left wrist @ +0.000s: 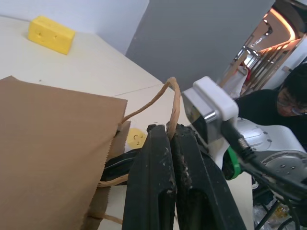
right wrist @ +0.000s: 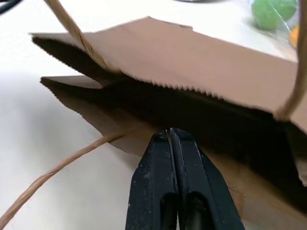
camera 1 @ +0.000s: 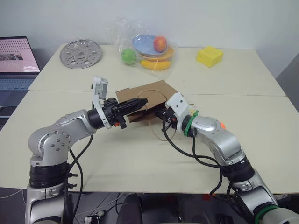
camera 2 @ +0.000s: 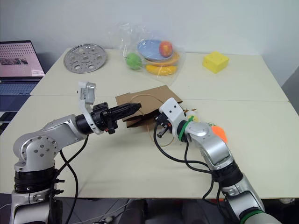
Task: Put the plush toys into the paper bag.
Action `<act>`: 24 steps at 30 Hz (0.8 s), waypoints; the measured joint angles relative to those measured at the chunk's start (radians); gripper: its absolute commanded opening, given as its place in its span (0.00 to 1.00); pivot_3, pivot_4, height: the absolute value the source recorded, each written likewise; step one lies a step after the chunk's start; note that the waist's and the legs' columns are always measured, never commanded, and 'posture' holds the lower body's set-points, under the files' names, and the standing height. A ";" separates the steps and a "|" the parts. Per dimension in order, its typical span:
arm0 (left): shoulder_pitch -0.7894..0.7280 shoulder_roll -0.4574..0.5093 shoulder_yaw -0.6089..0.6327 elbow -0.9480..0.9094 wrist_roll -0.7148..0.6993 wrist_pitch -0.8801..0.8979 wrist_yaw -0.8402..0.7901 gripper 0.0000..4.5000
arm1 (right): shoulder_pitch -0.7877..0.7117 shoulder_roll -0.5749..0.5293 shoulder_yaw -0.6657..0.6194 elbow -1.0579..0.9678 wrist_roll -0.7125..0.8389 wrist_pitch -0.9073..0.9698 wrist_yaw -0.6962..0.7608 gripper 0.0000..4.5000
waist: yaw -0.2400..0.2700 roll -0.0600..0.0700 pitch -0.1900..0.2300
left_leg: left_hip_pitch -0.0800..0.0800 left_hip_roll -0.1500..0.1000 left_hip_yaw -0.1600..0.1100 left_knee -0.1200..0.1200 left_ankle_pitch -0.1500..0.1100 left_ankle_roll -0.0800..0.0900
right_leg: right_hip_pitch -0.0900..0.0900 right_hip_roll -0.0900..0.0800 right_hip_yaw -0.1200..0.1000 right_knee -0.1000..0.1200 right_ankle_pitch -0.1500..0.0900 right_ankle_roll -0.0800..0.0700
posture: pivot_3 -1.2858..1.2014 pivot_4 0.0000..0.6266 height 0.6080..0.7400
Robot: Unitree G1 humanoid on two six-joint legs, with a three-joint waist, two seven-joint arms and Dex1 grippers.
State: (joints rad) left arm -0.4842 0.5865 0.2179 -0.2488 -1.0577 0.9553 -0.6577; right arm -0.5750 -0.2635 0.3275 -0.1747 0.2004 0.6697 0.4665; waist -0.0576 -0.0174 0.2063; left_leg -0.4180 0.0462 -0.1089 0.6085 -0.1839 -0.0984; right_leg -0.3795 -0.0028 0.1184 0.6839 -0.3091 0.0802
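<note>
The brown paper bag (camera 1: 152, 93) lies on the table's middle with its mouth toward me and its upper lip raised. My left gripper (left wrist: 170, 128) is shut on the bag's twine handle (left wrist: 173, 98) at that lip. The right gripper (right wrist: 170, 132) is shut, its tips against the lower lip of the dark mouth; whether paper is pinched I cannot tell. The egg toy's yellow yolk face (left wrist: 136, 139) lies on the table just beside the bag, behind my right wrist. The orange carrot toy (camera 2: 218, 133) peeks out behind my right forearm.
A clear plastic bag of fruit (camera 1: 147, 49) sits at the back centre, a yellow block (camera 1: 210, 56) at the back right, and a perforated metal disc (camera 1: 80, 53) at the back left. A laptop (camera 1: 16, 60) stands at the far left. A person (left wrist: 288, 100) is off to my right, beside the table.
</note>
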 measured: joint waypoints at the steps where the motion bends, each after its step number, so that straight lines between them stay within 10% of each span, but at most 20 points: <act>1: 0.001 0.000 0.004 0.000 0.000 0.000 0.004 0.00 | -0.003 0.034 -0.004 0.033 -0.017 -0.020 -0.024 0.01 | -0.002 0.000 0.000 | 0.000 0.000 0.000 0.000 0.000 0.000 | 0.000 0.000 0.000 0.000 0.000 0.000 | 0.52 0.24 1.00; 10: -0.057 -0.007 0.032 0.021 -0.038 0.020 0.061 0.00 | -0.059 0.257 0.027 0.438 -0.184 -0.209 -0.203 0.01 | -0.011 -0.001 0.000 | 0.000 0.000 0.000 0.000 0.000 0.000 | 0.000 0.000 0.000 0.001 0.000 0.000 | 0.52 0.24 1.00; 24: -0.413 0.065 0.082 0.256 0.083 -0.103 0.056 0.00 | -0.062 0.363 -0.072 0.501 -0.178 -0.199 -0.253 0.01 | -0.019 -0.001 0.000 | 0.000 0.000 -0.001 -0.002 0.000 0.000 | -0.001 0.000 -0.001 0.002 0.000 0.000 | 0.52 0.24 1.00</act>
State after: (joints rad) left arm -0.8973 0.6517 0.3003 0.0070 -0.9745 0.8520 -0.6015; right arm -0.6375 0.0991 0.2556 0.3267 0.0220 0.4708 0.2133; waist -0.0762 -0.0184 0.2064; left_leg -0.4183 0.0460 -0.1102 0.6069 -0.1839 -0.0986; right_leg -0.3808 -0.0027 0.1171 0.6857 -0.3090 0.0802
